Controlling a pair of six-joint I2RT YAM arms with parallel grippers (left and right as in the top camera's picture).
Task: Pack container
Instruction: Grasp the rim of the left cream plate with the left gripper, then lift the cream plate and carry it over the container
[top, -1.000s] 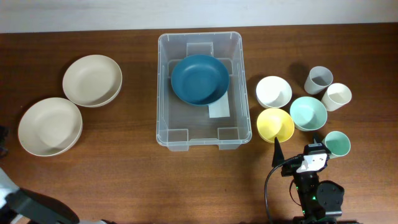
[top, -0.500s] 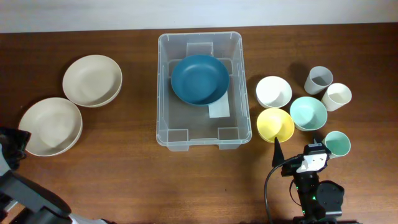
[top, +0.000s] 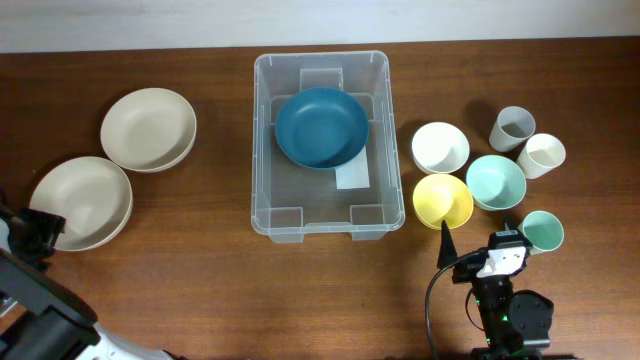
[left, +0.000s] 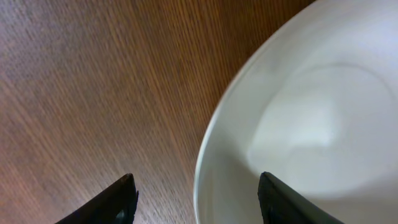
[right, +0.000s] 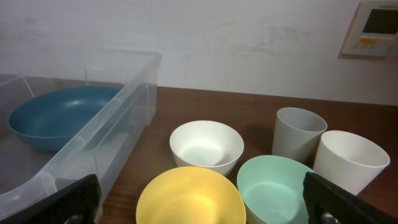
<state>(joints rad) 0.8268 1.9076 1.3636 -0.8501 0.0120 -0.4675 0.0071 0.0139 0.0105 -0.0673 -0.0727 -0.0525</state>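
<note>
Brown wooden table (top: 200, 290) under a whitish wall (right: 249, 37), with the left pincer (left: 196, 180) and right pincer (right: 199, 186) both standing open.

We take this for a robotics lab or test room rather than a home. A brown wooden table (top: 220, 290) runs up to a plain white wall (right: 249, 37), and on that wall hangs a small control panel (right: 375, 27) with a display. A robot arm (top: 510, 315) stands at the table's near edge, a black cable (top: 429, 300) looping beside it. Plain bowls (top: 148, 128) and cups (top: 518, 126) sit in sorted groups either side of a clear container (top: 320, 205), set out like test props.
</note>
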